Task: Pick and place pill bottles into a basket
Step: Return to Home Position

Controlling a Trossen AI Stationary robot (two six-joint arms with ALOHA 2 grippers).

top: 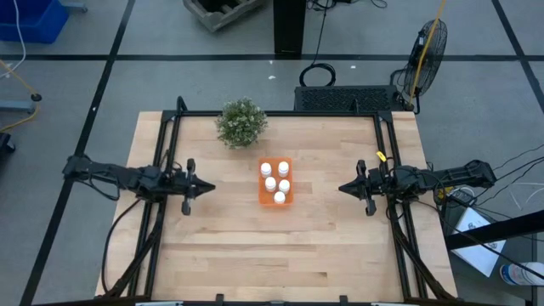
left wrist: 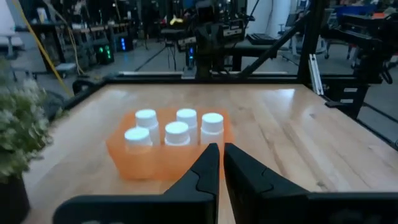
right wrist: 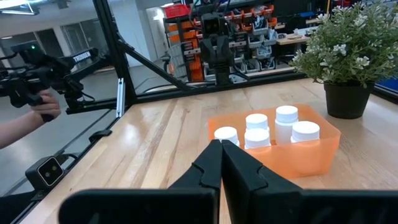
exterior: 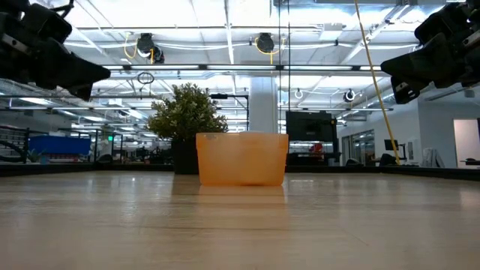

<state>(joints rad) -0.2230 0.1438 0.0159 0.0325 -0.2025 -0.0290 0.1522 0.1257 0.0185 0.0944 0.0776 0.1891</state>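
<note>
Left gripper (top: 209, 186) hangs over the left part of the wooden table (top: 255, 255), pointing inward toward the middle. Its fingers (left wrist: 208, 165) lie pressed almost together, with only a thin slit between them and nothing in the pinch. Next along, toward the table's far edge, stands a bushy green potted plant (top: 241, 122), near the basket but not touching it. Around the table's middle sits the orange basket (top: 263, 201). All five white pill bottles (top: 270, 183) stand upright inside it, caps up, packed close to one another. In the low view the basket (exterior: 241, 159) rests flat on the wood with the potted plant (exterior: 187, 112) behind it and to its left, and both arms are raised well above the tabletop. Right gripper (top: 342, 188) hangs over the right part of the table, aimed at the basket and well apart from it. Its fingers (right wrist: 211, 165) are likewise drawn together on nothing. Beyond the table, the right wrist view catches a person's hand (right wrist: 42, 111) on a dark device. A floor fan (top: 429, 47) stands off the table's far right corner.
</note>
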